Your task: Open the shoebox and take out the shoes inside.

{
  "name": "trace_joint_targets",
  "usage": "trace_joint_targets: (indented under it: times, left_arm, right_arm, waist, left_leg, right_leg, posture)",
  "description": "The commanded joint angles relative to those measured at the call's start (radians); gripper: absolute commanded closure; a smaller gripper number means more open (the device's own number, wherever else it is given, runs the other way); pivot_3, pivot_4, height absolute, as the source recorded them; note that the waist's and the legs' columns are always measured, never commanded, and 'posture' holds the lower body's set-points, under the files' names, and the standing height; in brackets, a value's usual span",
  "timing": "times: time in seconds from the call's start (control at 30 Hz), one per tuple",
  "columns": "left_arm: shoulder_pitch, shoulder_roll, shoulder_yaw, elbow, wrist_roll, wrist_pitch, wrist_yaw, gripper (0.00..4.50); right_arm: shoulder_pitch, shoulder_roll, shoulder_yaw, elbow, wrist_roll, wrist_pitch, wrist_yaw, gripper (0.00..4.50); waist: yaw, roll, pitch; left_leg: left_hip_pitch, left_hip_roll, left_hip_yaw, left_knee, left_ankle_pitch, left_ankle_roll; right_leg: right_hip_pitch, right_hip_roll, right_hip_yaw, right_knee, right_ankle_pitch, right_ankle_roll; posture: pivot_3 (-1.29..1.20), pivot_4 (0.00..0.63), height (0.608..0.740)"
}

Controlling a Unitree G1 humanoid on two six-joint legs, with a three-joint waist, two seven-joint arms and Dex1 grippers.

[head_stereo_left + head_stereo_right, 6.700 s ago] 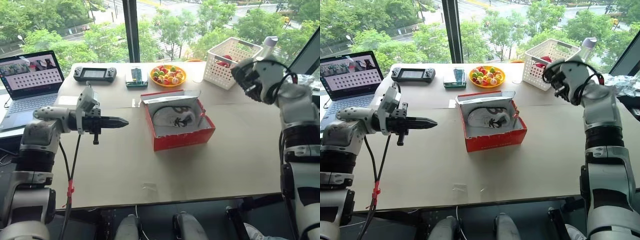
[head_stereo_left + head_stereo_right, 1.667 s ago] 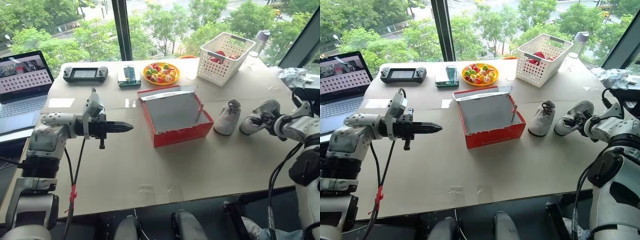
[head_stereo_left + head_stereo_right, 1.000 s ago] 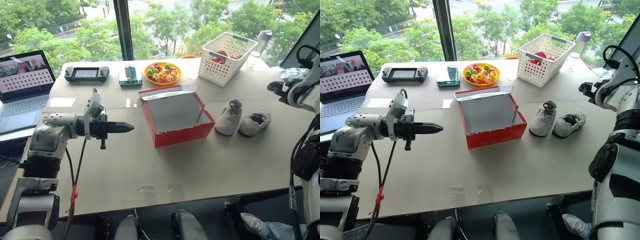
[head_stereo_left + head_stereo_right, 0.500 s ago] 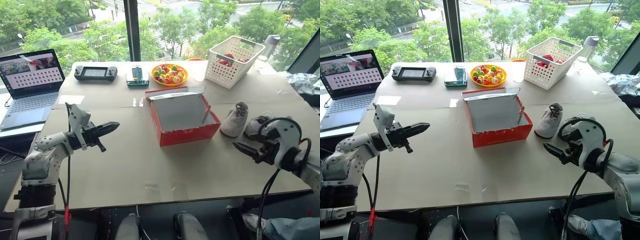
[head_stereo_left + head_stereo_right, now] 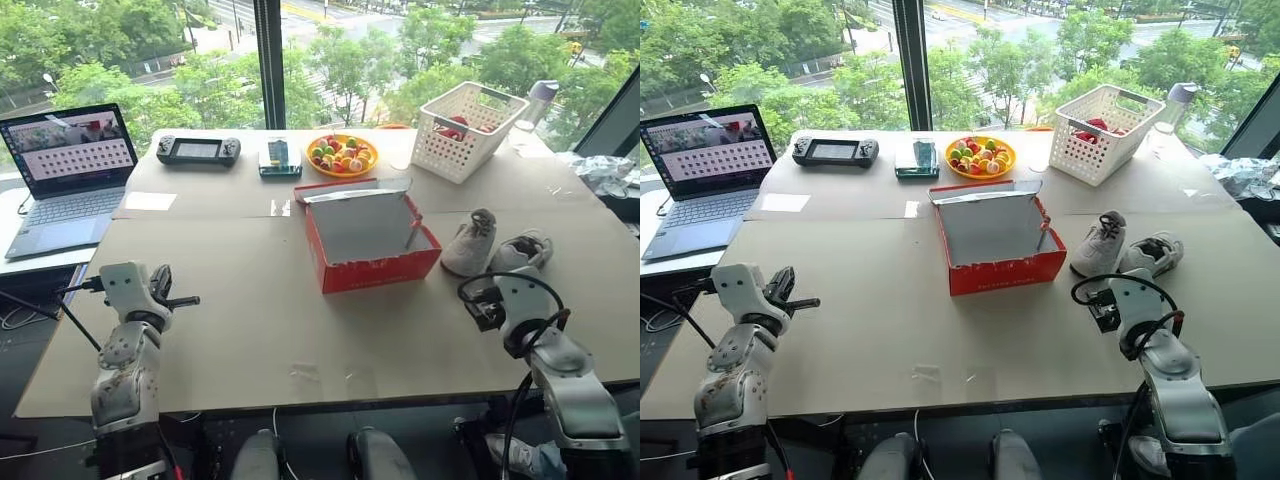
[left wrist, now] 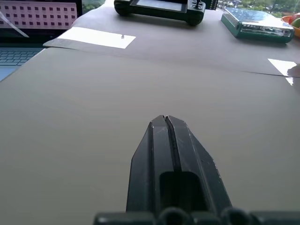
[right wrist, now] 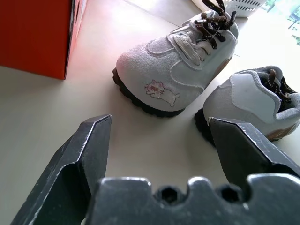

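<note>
Closest to the robot are its two arms, and both have dropped low near the front edge of the table [image 5: 260, 330] since a few seconds ago. The left gripper [image 6: 165, 123] used to point across the table toward the box; now it has pulled back to about 8 o'clock and points forward, low over bare table, with its two black fingers pressed together and nothing between them. The right gripper [image 7: 157, 129] was up high by the window several seconds ago; now it sits low at about 4 o'clock with its fingers wide apart and empty, pointing at the shoes [image 5: 1125, 247]. The two little grey shoes stand side by side on the table, just beside the right side of the shoebox [image 5: 990, 240], at about 2 o'clock. A few seconds ago one shoe was still in the box. Now the red shoebox is open at 12 o'clock, its lid tipped up at the back, and its pale inside looks empty. So the job looks done, and the arms seem to be going to rest. Farther back are the laptop [image 5: 65, 165], a handheld game console [image 5: 198, 150], a plate of bright candies [image 5: 342, 154] and a white basket [image 5: 470, 118] by the window.
</note>
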Motion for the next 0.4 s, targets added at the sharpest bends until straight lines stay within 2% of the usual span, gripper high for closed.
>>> trace_joint_targets:
  times: [0.03, 0.4]
  left_arm:
    - [0.004, -0.015, 0.001, -0.009, -0.006, -0.036, 0.027, 4.5]
    - [0.007, -0.021, -0.025, -0.001, -0.026, -0.051, 0.01, 4.5]
  right_arm:
    - [-0.017, 0.005, -0.018, -0.004, -0.014, -0.062, -0.007, 0.56]
    - [-0.015, 0.015, -0.013, 0.011, -0.027, -0.08, 0.001, 0.56]
  waist:
    - [0.0, 0.0, 0.0]
    - [-0.002, 0.0, 0.0]
  left_leg:
    - [0.0, 0.0, 0.0, 0.0, 0.002, 0.004]
    - [0.0, 0.001, 0.0, 0.0, -0.002, -0.004]
  right_leg:
    - [0.0, 0.0, 0.0, 0.0, 0.0, 0.0]
    - [0.0, 0.0, 0.0, 0.0, 0.0, 0.001]
  posture:
    - [0.0, 0.15, 0.738]
    - [0.0, 0.15, 0.738]
